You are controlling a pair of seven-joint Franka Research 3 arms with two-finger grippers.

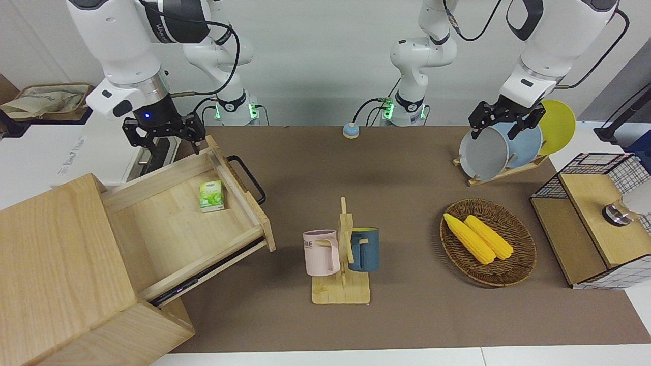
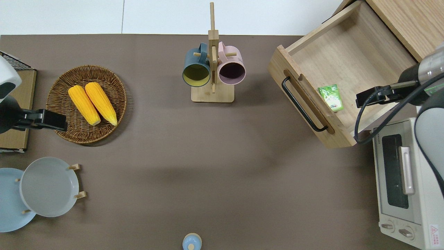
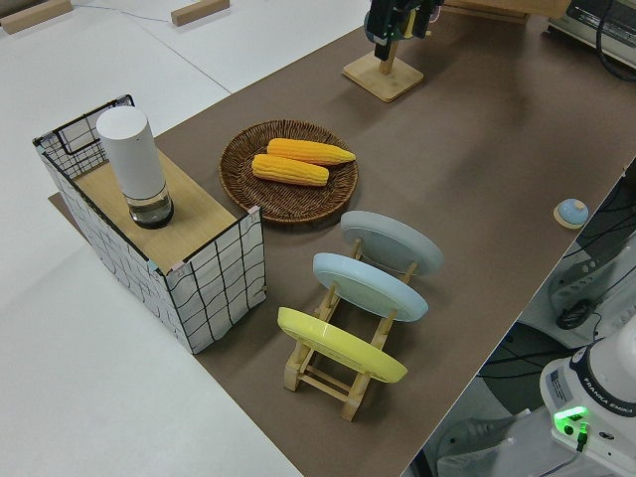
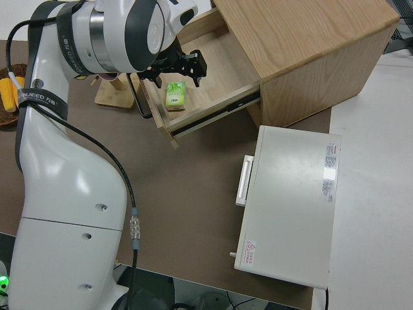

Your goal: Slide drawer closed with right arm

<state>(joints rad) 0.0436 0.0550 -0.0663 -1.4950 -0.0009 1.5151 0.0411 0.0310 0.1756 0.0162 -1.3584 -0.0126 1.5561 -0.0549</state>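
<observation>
Hovering over the drawer's (image 2: 343, 73) robot-side wall, the right gripper (image 1: 164, 133) has its fingers spread, pinching nothing. The drawer stands pulled out of the box (image 1: 56, 264), handle (image 2: 302, 105) at its 8 o'clock in the overhead view, a green packet (image 2: 332, 97) inside. The left arm is parked.

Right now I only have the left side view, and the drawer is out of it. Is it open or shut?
Observer: Open. The drawer stands pulled well out of the large wood box, with a small green packet lying inside it.
Operator: Where is the right gripper?
Observer: The right gripper is over the drawer's side wall nearer to the robots, fingers open, clear of the black handle.
Operator: Is anything on the table right at the drawer's front?
Observer: No. The nearest thing there is the mug rack, well apart from the front panel.
</observation>
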